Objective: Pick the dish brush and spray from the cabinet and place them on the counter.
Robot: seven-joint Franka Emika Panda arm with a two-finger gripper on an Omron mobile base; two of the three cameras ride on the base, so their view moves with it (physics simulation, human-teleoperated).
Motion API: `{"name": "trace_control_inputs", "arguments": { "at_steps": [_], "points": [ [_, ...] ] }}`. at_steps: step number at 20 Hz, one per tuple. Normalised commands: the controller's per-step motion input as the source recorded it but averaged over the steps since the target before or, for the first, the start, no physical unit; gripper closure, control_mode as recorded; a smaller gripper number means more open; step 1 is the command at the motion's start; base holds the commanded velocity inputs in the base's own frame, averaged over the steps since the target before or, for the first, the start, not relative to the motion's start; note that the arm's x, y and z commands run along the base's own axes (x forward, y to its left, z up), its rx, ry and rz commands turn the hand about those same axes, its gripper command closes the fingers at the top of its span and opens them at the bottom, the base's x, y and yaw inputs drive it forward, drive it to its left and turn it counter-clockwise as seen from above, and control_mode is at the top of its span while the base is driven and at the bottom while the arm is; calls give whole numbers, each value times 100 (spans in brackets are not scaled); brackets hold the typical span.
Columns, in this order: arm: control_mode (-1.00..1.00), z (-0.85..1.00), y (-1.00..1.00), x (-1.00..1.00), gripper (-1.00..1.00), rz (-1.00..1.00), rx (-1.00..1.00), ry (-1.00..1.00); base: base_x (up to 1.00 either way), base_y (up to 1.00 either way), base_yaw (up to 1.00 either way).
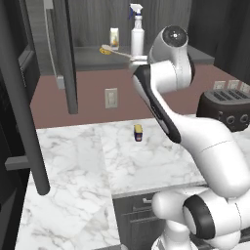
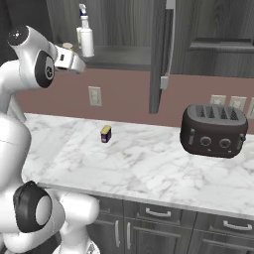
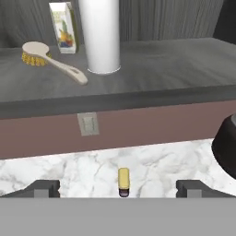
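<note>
The tool (image 3: 118, 186) gapes wide, empty — beyond it the spray (image 3: 100, 34), top cut off, beside the dish brush (image 3: 50, 60).

We see the dish brush (image 3: 51, 61) lying flat on the cabinet (image 3: 152, 87) shelf, yellow bristles up-left of our fingers (image 3: 44, 188), its pale handle nearly touching the spray (image 3: 100, 34). That white bottle stands upright, straight ahead above the fingers. The white marble desk (image 3: 161, 161) spreads below them.
</note>
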Motion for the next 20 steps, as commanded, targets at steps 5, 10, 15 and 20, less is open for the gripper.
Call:
{"name": "trace_control_inputs", "arguments": {
  "at_steps": [5,10,15,20],
  "points": [
    [-100,27,-14,24,-100,0,-3,0,0,0,0],
    [-100,29,-1,34,-100,1,-4,0,0,0,0],
    [-100,20,0,48,-100,7,0,0,0,0,0],
    [-100,13,0,53,-100,5,0,1,0,0,0]
  ]
}}
